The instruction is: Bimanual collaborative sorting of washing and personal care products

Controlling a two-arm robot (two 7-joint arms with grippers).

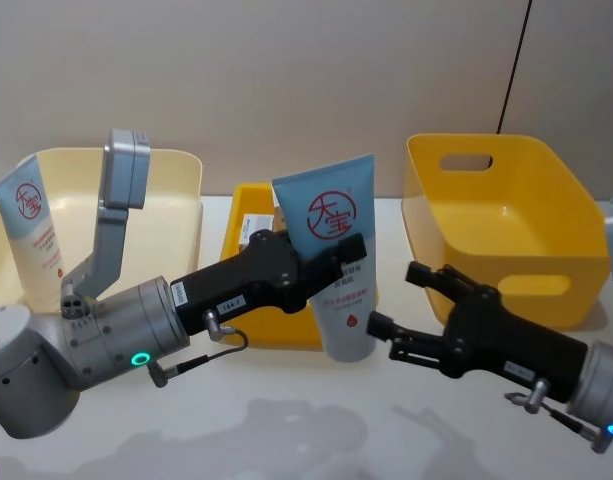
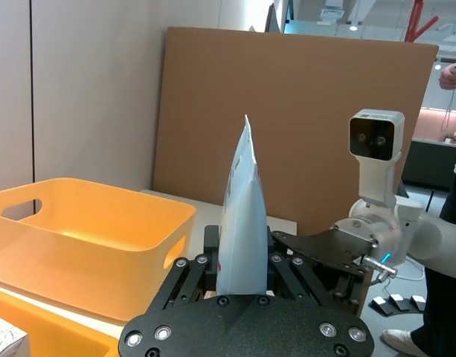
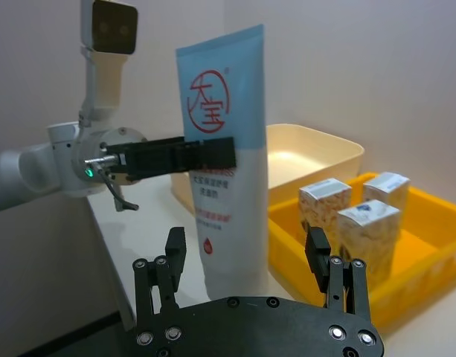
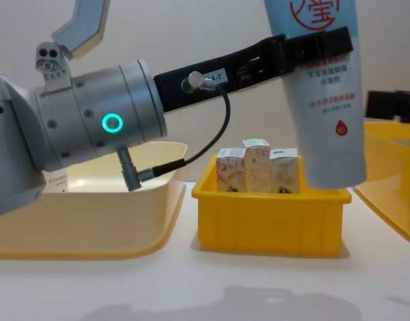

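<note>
A pale-blue tube (image 1: 328, 222) with a red ringed logo hangs upright, cap down, in front of the small yellow bin (image 1: 248, 215). My left gripper (image 1: 331, 258) is shut on the tube's middle. The left wrist view shows this tube (image 2: 239, 223) edge-on between the fingers (image 2: 205, 256). My right gripper (image 1: 396, 298) stands open just right of the tube's lower end, apart from it. The right wrist view has the tube (image 3: 224, 171) beyond the open right gripper (image 3: 246, 256). A second tube (image 1: 31, 235) leans in the cream tray (image 1: 176, 180). Three white cartons (image 4: 258, 167) stand in the small bin (image 4: 268, 214).
A large yellow bin with a handle slot (image 1: 506, 215) stands at the right, behind my right arm. The cream tray (image 4: 91, 221) lies at the left under my left arm. White table surface runs along the front. A brown board (image 2: 287, 111) stands behind the table in the left wrist view.
</note>
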